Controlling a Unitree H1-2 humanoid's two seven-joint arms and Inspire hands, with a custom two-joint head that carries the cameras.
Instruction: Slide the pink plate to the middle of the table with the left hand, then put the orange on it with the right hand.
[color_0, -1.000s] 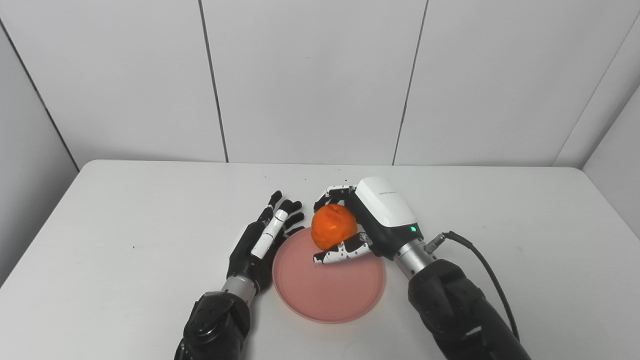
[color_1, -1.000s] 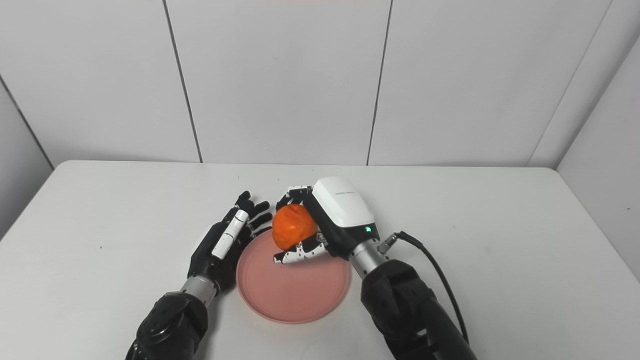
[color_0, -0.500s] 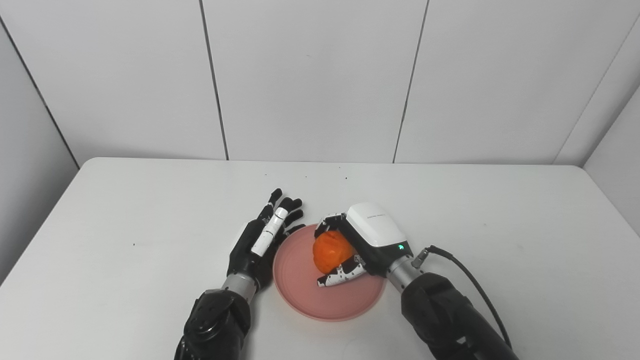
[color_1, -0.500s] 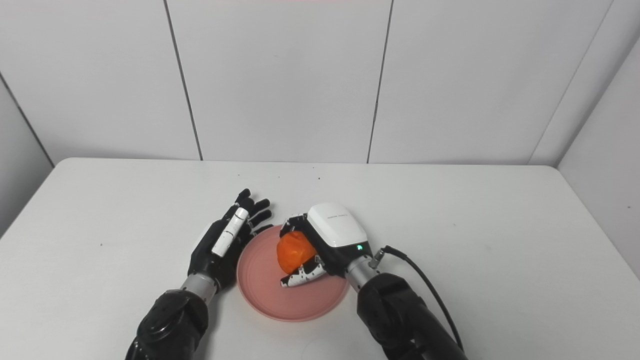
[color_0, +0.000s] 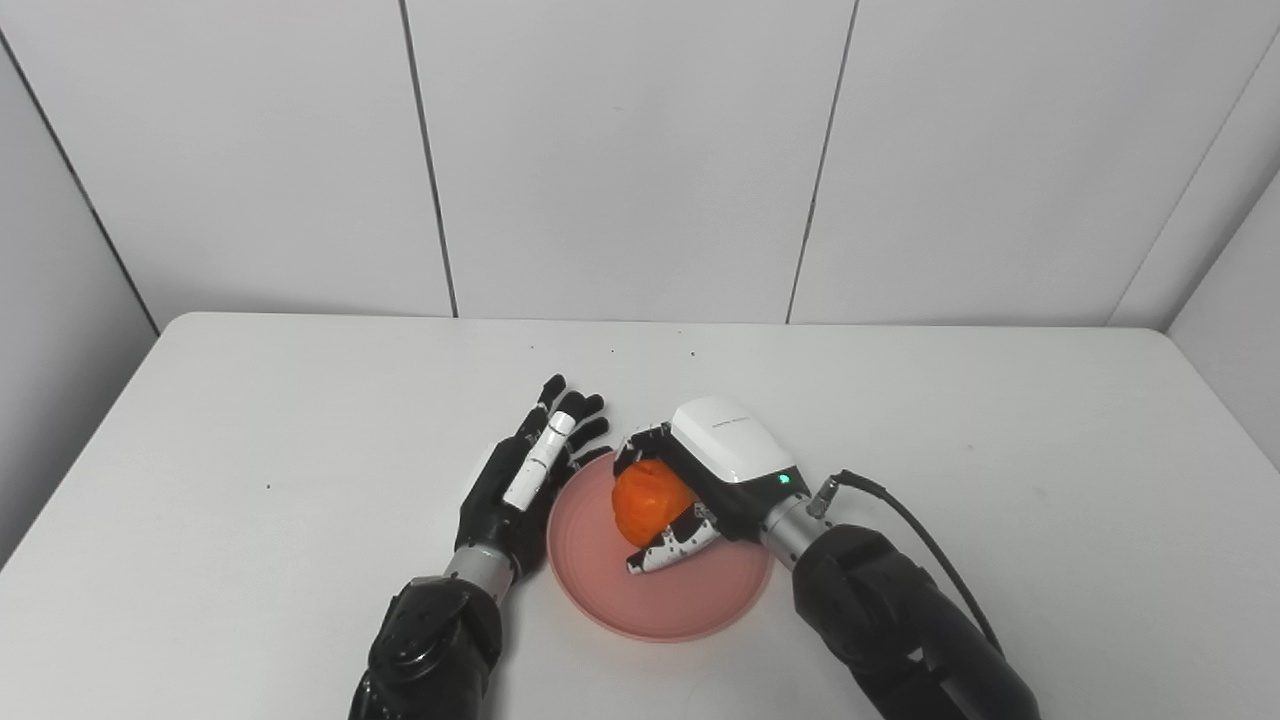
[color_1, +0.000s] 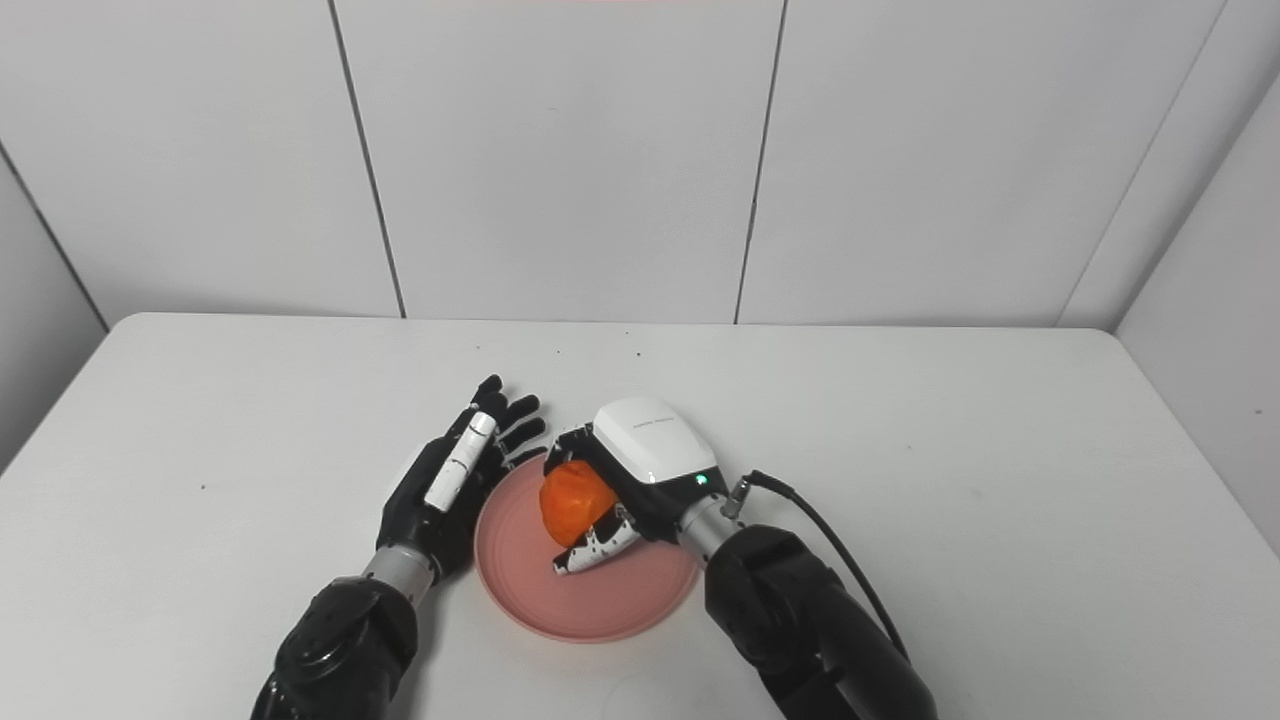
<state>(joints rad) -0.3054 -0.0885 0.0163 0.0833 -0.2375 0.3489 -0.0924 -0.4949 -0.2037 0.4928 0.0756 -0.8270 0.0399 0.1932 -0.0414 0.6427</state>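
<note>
**Orange over plate, release pending**

Table (color_0: 250, 420): white, fills most of both views, grey panel wall behind. Nothing on it but the plate and the two arms coming in from the near edge.

Pink plate (color_0: 660, 600): round, shallow, lying flat roughly mid-table, a bit toward the near edge. Judging by that spot, the slide step looks done.

Right hand (color_0: 690, 490): white-backed, reaching in over the plate's far half. Fingers (color_0: 640, 445) curl round the far side, thumb (color_0: 675, 545) underneath/near side, so it's wrapped on the orange, not spread.

Left hand (color_0: 525, 475): black, fingers straight and a little apart, holding nothing, lying w/ its edge right along the plate's left rim. Touching or just beside the rim, can't tell which.

Orange (color_1: 572, 502): sits in the right hand's grasp, inside the plate's outline, left of centre and toward the far side. Whether its underside already rests on the plate or is a shade above is hidden by the thumb.

Step in hand, my read: 2nd half of task, the placing. Next move calls for a small settle down if there's any gap, then opening fingers + thumb gently so the fruit doesn't roll, then lifting the hand clear up/back w/o nudging it. The left hand beside the rim should help stop the plate skidding.
</note>
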